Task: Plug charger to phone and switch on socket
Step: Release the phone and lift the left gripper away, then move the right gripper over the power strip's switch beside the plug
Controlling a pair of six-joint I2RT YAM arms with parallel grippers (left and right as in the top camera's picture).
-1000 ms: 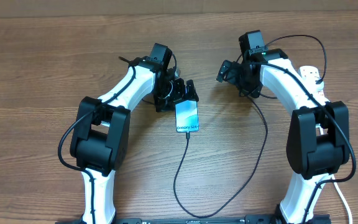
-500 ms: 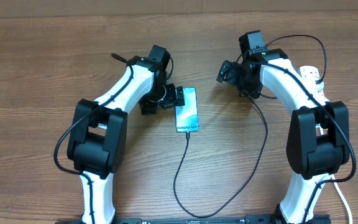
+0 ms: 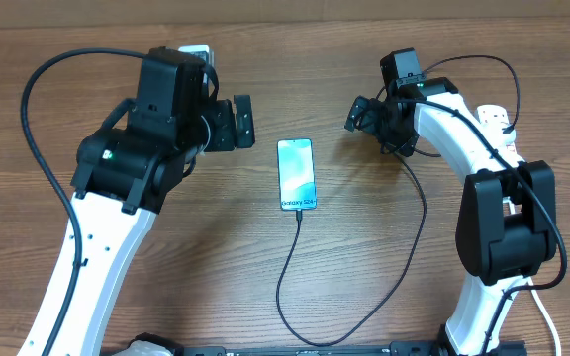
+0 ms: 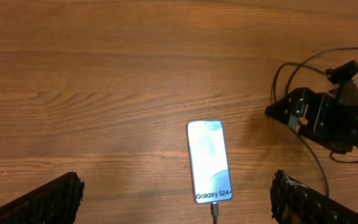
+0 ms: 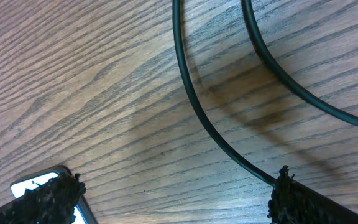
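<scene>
The phone [image 3: 297, 174] lies flat on the wooden table with its light-blue "Galaxy" screen lit; it also shows in the left wrist view [image 4: 209, 160]. The thin black charger cable [image 3: 287, 267] is plugged into the phone's near end [image 4: 214, 210], loops toward the front edge and runs back up to the right arm. My left gripper [image 3: 244, 122] is open and empty, raised high, to the left of the phone [image 4: 179, 202]. My right gripper [image 3: 358, 112] is open and empty, low over the table right of the phone [image 5: 176, 199]. The white power strip [image 3: 497, 121] is mostly hidden behind the right arm.
Two black cables [image 5: 190, 93] cross the right wrist view over bare wood. A lit corner of the phone [image 5: 33, 185] shows beside the right gripper's left finger. The strip's thick white cord [image 3: 544, 318] hangs at the front right.
My left gripper has left the phone's far end, moved away to the left and risen high above the table. The phone and the right arm have not moved.
</scene>
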